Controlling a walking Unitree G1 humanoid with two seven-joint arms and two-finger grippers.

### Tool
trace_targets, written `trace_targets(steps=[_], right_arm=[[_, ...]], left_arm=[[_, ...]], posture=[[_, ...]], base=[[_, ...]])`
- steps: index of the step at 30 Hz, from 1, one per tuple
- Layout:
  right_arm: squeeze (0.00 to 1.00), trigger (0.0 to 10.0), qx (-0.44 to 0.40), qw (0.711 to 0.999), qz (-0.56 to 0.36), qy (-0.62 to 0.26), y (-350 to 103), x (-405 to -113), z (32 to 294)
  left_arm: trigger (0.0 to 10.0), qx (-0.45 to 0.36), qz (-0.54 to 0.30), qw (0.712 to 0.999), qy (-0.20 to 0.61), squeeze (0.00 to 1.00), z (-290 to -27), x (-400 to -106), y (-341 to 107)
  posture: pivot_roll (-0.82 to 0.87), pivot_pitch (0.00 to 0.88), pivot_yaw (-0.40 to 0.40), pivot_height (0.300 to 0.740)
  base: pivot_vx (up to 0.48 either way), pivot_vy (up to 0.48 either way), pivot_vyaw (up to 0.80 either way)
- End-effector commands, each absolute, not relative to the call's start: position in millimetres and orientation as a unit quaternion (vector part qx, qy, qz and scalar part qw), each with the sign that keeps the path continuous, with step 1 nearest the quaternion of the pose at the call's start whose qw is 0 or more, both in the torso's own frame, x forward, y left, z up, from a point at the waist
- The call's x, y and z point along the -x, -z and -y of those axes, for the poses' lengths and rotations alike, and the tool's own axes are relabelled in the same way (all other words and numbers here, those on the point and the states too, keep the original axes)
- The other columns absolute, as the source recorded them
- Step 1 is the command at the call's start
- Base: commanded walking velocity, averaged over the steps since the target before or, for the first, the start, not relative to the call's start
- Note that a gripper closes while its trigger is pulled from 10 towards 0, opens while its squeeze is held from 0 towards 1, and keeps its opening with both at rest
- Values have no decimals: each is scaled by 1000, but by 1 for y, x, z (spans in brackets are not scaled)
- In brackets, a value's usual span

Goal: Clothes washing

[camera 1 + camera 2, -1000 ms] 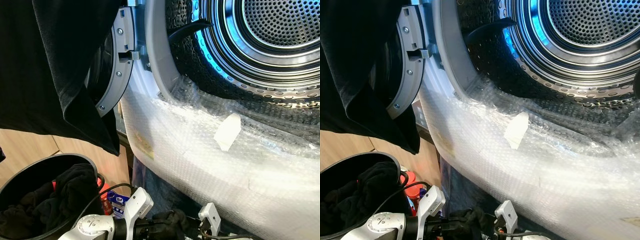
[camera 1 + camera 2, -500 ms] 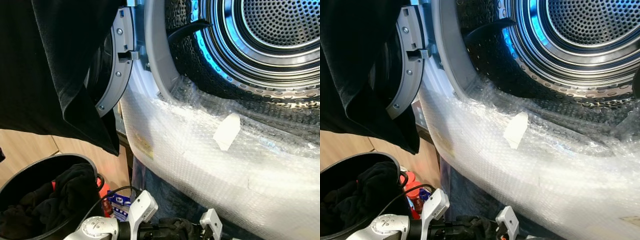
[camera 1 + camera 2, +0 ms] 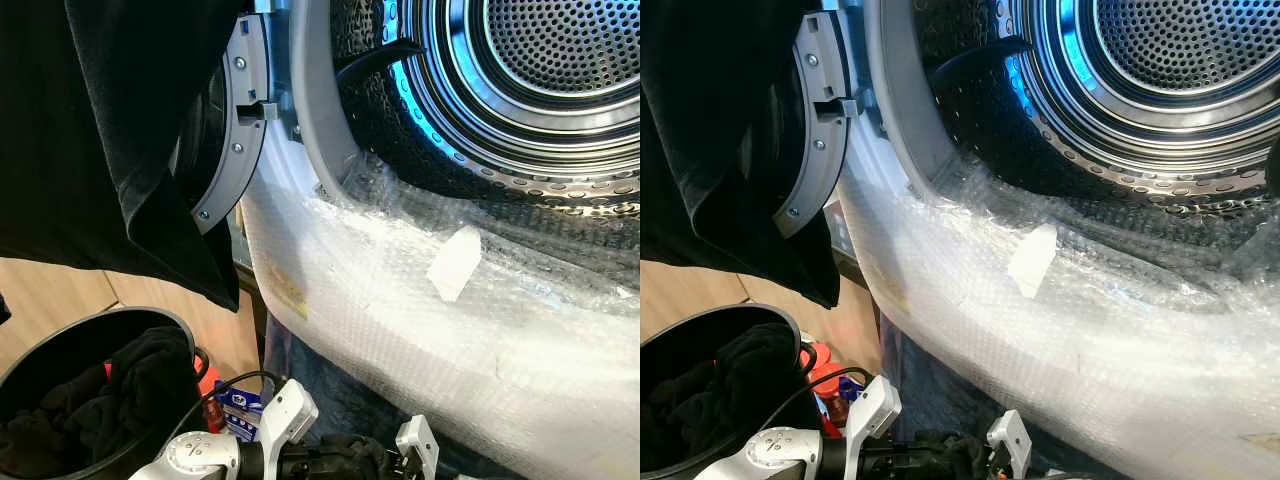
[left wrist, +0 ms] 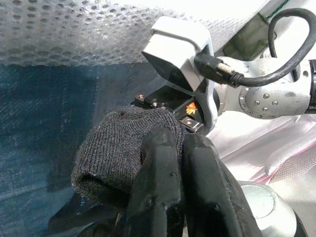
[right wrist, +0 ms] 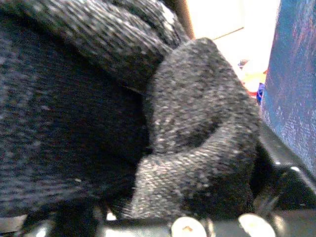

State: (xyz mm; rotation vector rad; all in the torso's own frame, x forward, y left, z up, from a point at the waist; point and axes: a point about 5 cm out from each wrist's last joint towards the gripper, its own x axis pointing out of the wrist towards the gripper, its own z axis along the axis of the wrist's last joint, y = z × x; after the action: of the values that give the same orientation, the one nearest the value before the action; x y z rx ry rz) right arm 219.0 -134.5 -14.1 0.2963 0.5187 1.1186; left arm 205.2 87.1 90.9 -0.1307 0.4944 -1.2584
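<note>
One dark grey knitted garment (image 4: 118,148) sits low in front of the washing machine (image 3: 420,300), pinched between the closed fingers of the left gripper (image 4: 175,170) and pressed against the right gripper (image 3: 375,462) (whether that one's fingers grip it, I cannot tell). One black bin (image 3: 60,350) of dark clothes (image 3: 110,400) stands to the left. One black cloth (image 3: 120,130) hangs over the open door (image 3: 235,120). Bubble wrap (image 3: 450,330) covers the machine's front below its one drum (image 3: 540,70).

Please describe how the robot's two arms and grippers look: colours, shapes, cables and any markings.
The left arm is silver with a round joint cap and a white angular wrist camera block; a black cable loops over it. The left gripper has two long, glossy black fingers. The right arm is silver with small screws, a white camera block, a thick black plugged cable and an orange marking.
</note>
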Motion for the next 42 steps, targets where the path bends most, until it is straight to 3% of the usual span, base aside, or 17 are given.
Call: trace_targets(steps=[1, 23, 24, 25, 26, 27, 28, 29, 35, 39, 40, 42], right_arm=[[0, 0, -144, 807, -236, -523, 12, -219, 135], [0, 0, -146, 800, -243, -529, 13, -216, 137], [0, 0, -147, 800, -243, -529, 13, -216, 137], [0, 0, -147, 800, -243, -529, 13, -216, 137], [0, 0, -148, 800, -243, -529, 13, -215, 137], [0, 0, -148, 800, -243, -529, 13, -215, 136], [0, 0, -148, 800, -244, -528, 13, -215, 136], [0, 0, -148, 800, -244, -528, 14, -215, 136], [0, 0, -146, 795, -252, -532, 17, -210, 135], [0, 0, -146, 794, -254, -533, 18, -209, 135], [0, 0, -145, 796, -254, -530, 18, -210, 136], [0, 0, -145, 799, -254, -526, 18, -211, 137]], left_arm=[[0, 62, -226, 777, 585, 0, -87, -207, -92], [0, 56, -228, 788, 569, 0, -93, -206, -89], [1647, 54, -228, 789, 568, 0, -94, -206, -89], [1647, 53, -228, 789, 568, 0, -94, -206, -89], [10000, 54, -230, 787, 569, 0, -96, -204, -89], [10000, 55, -231, 786, 572, 0, -97, -203, -90], [10000, 57, -232, 784, 574, 400, -98, -202, -90], [10000, 59, -236, 781, 575, 1000, -100, -200, -91], [10000, 52, -243, 767, 592, 1000, -112, -186, -99], [10000, -28, -271, 777, 568, 1000, -131, -181, -104], [10000, -69, -275, 797, 533, 1000, -144, -183, -111], [10000, -88, -274, 810, 511, 1000, -151, -186, -115]], posture=[[63, 0, -37, 740], [63, 0, -43, 740], [63, 0, -43, 740], [63, 0, -43, 740], [69, 0, -41, 740], [69, 0, -41, 740], [70, 0, -39, 740], [70, 0, -37, 740], [66, 0, -21, 740], [70, 0, -20, 740], [77, 0, -22, 740], [82, 0, -24, 740]], base=[[0, 0, 0], [0, 0, 0], [0, 0, 0], [0, 0, 0], [0, 0, 0], [0, 0, 0], [0, 0, 0], [0, 0, 0], [0, 0, 0], [0, 0, 0], [0, 0, 0], [0, 0, 0]])
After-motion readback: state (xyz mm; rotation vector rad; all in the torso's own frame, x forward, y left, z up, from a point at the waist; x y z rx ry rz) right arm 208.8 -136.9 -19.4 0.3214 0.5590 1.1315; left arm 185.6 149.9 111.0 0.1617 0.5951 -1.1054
